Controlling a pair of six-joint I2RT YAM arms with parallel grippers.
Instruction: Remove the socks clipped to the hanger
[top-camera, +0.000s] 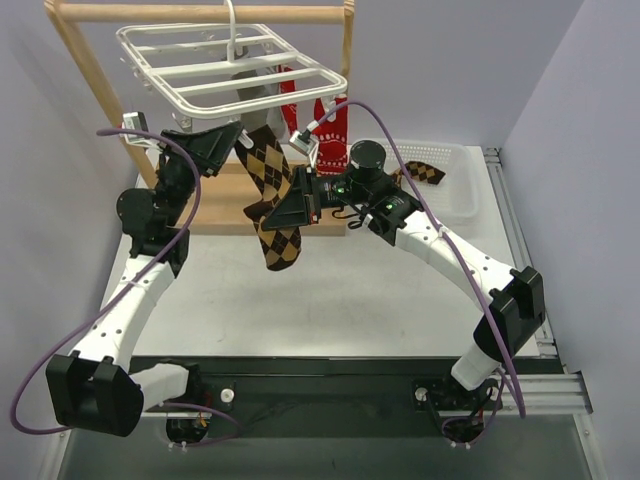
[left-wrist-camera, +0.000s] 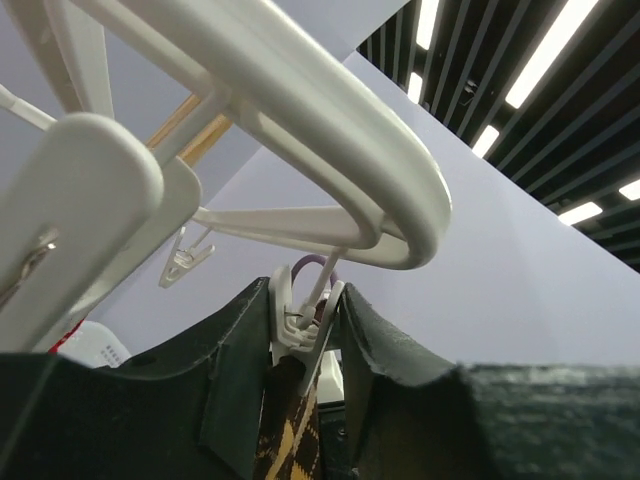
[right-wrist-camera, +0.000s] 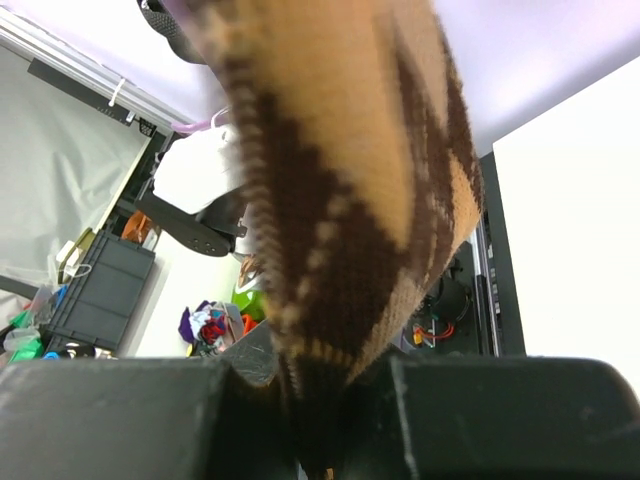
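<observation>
Tension on the argyle sock (top-camera: 265, 165) is the thing to get right. The right claw (top-camera: 285, 208) is clenched on its lower half at centre frame in the top view. I judge it should draw down only lightly until the peg gives, or the whole frame may swing.

Just above, the left claw (left-wrist-camera: 303, 310) straddles the clip (left-wrist-camera: 298, 330) that bites the sock's cuff. Its fingers (left-wrist-camera: 230, 380) lie close on both sides, but I cannot tell whether they already squeeze. The press should land squarely on the clip's sides, clear of the fabric, and the pull should come only once the clip opens.

At the right of the top view a white basket (top-camera: 455, 205) rests on the surface (top-camera: 330, 300), holding a second argyle sock (top-camera: 425, 172); nothing else in it can be made out.

Beyond, at upper left, the hanger (top-camera: 200, 100) hooks on a wooden rack (top-camera: 200, 12), with red socks (top-camera: 330, 130) dangling from its right rim
</observation>
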